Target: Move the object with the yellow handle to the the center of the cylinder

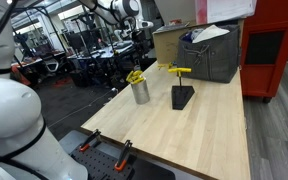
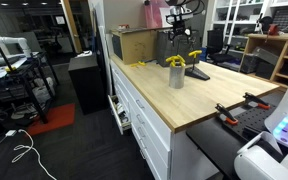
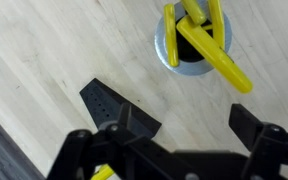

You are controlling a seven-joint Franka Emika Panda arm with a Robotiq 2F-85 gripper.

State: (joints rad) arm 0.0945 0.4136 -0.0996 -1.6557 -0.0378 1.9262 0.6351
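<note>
The gripper (image 3: 187, 128) hung over the bench (image 1: 209, 135) with its two fingers (image 3: 109, 150) spread wide and nothing between them. Toward the top of the wrist view stood the metal cup (image 3: 164, 48), seen from above, with four yellow-handled tools (image 3: 212, 58) in it. One of them leaned across the opening and out over the rim, and the others stood more upright. The cup sat near the long edge above the drawers (image 2: 134, 112), roughly halfway along it. Just beside it, toward the middle of the bench and not touching, was a black wedge stand (image 1: 182, 98) with a single yellow-handled tool (image 1: 179, 70) standing upright in it. A grey crate (image 1: 212, 55) and a cardboard box (image 1: 172, 42) filled the far end of the bench. Red-and-black clamps (image 1: 124, 150) sat at the end edge nearest the robot's white base. A scrap of yellow showed behind one finger at the bottom of the wrist view, and I could not tell what it was.
</note>
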